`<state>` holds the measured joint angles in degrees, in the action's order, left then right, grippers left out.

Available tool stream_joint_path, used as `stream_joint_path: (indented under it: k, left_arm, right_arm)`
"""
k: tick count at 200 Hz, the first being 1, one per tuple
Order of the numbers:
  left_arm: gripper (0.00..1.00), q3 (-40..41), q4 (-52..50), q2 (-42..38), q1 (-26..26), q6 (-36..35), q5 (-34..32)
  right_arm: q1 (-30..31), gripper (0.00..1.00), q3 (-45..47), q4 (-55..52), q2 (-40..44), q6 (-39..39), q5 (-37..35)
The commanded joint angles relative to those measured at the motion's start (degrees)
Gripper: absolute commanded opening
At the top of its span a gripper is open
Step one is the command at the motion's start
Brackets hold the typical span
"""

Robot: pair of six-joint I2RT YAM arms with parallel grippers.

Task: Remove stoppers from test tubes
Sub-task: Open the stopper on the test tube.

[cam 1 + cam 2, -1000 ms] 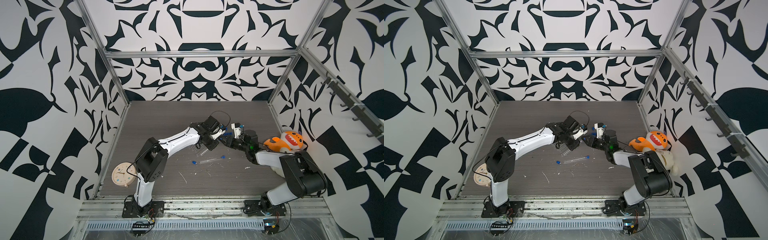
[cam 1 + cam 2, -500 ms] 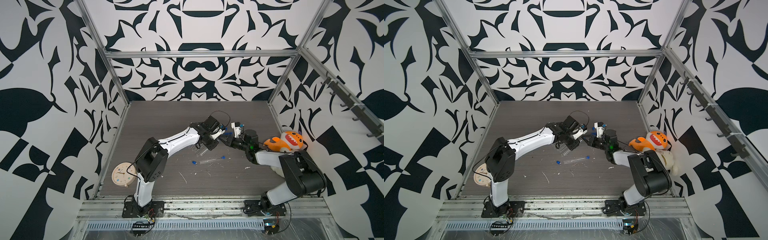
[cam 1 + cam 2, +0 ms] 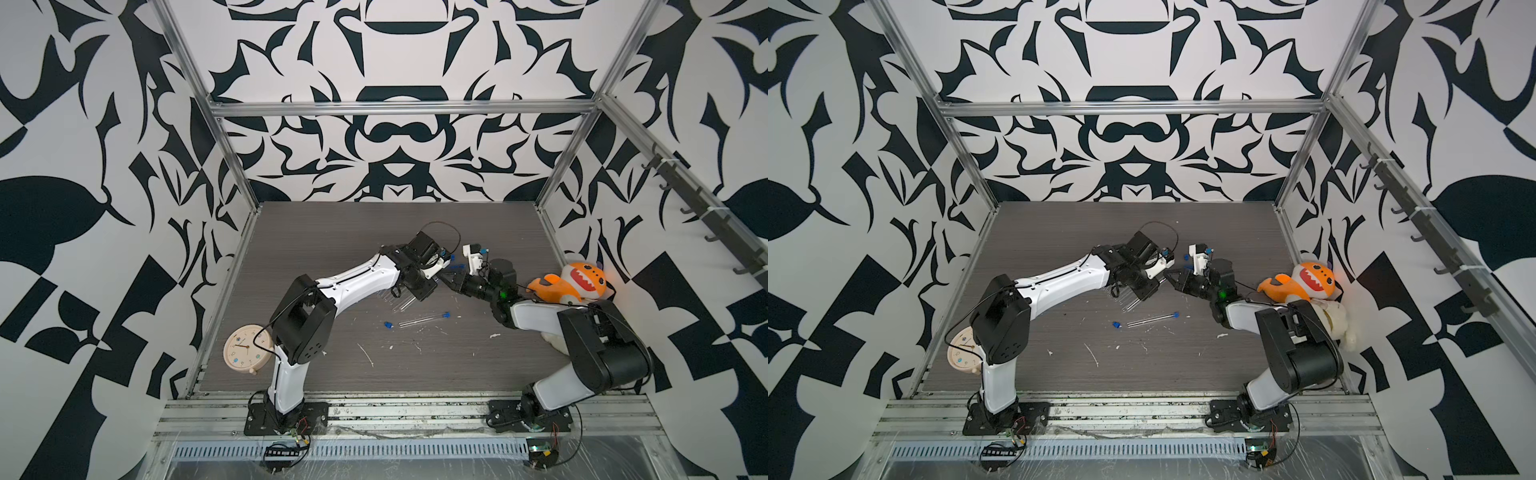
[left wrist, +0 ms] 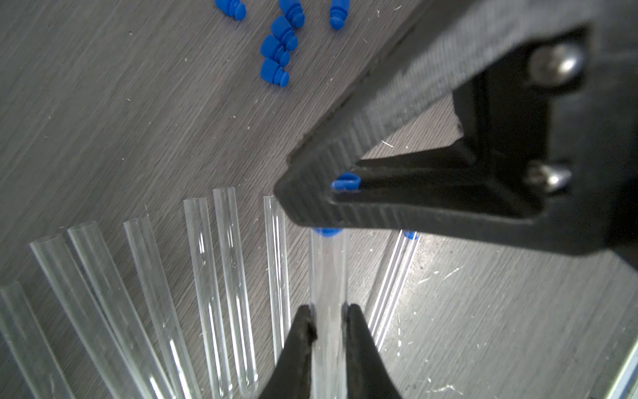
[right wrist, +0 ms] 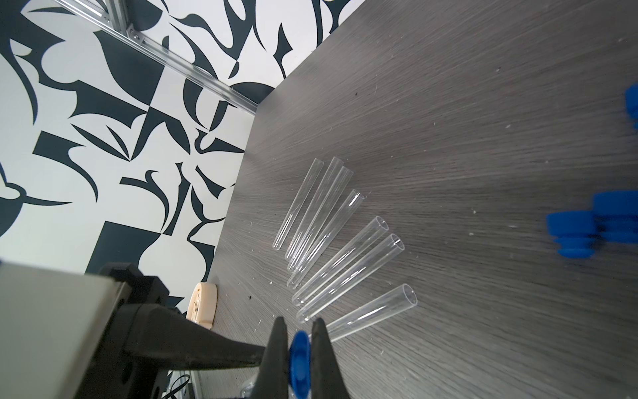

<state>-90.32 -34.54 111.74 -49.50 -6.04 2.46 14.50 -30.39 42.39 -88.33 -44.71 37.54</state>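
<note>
My left gripper [image 4: 328,311] is shut on a clear test tube [image 4: 328,269], held above the table. My right gripper [image 5: 299,324] is shut on that tube's blue stopper [image 5: 299,352], which still sits at the tube's end [image 4: 326,231]. In both top views the two grippers meet at mid table [image 3: 446,274]. Several open test tubes [image 5: 345,255] lie fanned out on the table below the left arm. Another tube [image 3: 424,320] with a stopper [image 3: 446,316] in it lies nearer the front. Several loose stoppers [image 4: 276,48] lie in a cluster, and one [image 3: 388,325] lies apart.
A beige clock [image 3: 248,349] leans at the table's left edge. An orange plush toy [image 3: 577,284] and a white plush [image 3: 1337,324] lie at the right wall beside the right arm. White flecks [image 3: 365,355] dot the front of the grey table [image 3: 332,232].
The right gripper's jaws have closed on the stopper. Both arms have stayed where they were.
</note>
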Motion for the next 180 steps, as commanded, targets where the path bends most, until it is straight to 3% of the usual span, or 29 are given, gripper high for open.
stream_joint_path:
  k: [1, 120, 180]
  left_arm:
    - [0.0, 1.2, 0.0, -0.8, 0.1, -0.7, -0.2]
    - [0.0, 2.1, -0.6, -0.2, 0.0, -1.2, 0.5]
    - [0.0, 2.6, -1.0, -0.3, 0.0, -1.7, 0.2]
  right_arm:
    - [-0.8, 0.0, -0.5, 2.1, 1.4, -0.1, -1.1]
    - [-4.1, 0.0, -0.3, 7.5, 0.8, -5.7, -2.7]
    - [-4.6, 0.0, -0.9, 3.5, 2.8, -3.8, -6.5]
